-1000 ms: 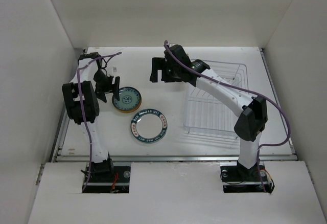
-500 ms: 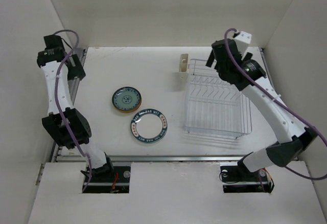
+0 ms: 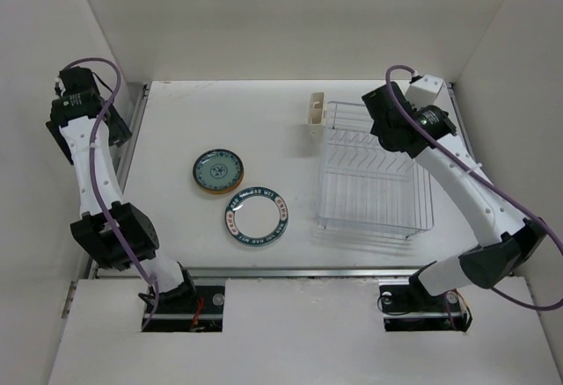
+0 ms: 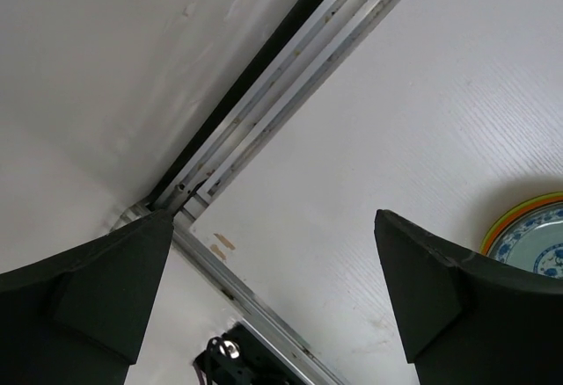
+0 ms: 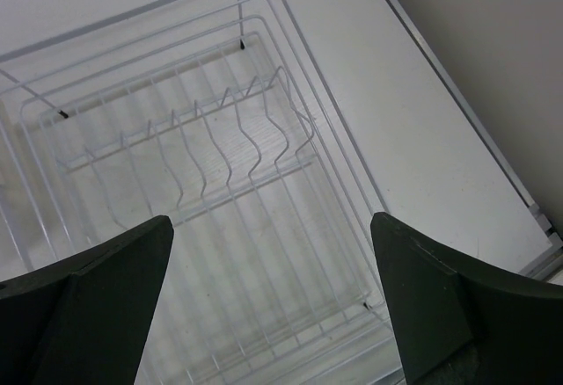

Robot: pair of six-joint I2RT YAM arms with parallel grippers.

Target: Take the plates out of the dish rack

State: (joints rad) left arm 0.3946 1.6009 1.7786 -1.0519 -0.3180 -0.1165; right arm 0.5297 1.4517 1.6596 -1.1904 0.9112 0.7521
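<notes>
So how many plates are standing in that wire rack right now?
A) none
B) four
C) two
A: the rack has all its slots bare, seen from above and from the right wrist, while the teal plate and the blue-rimmed plate lie flat on the table to its left.

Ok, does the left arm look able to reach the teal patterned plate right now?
Probably yes. The left tool is open near the left rail, with only bare table between it and the teal patterned plate. The right tool is away over the dish rack.
</notes>
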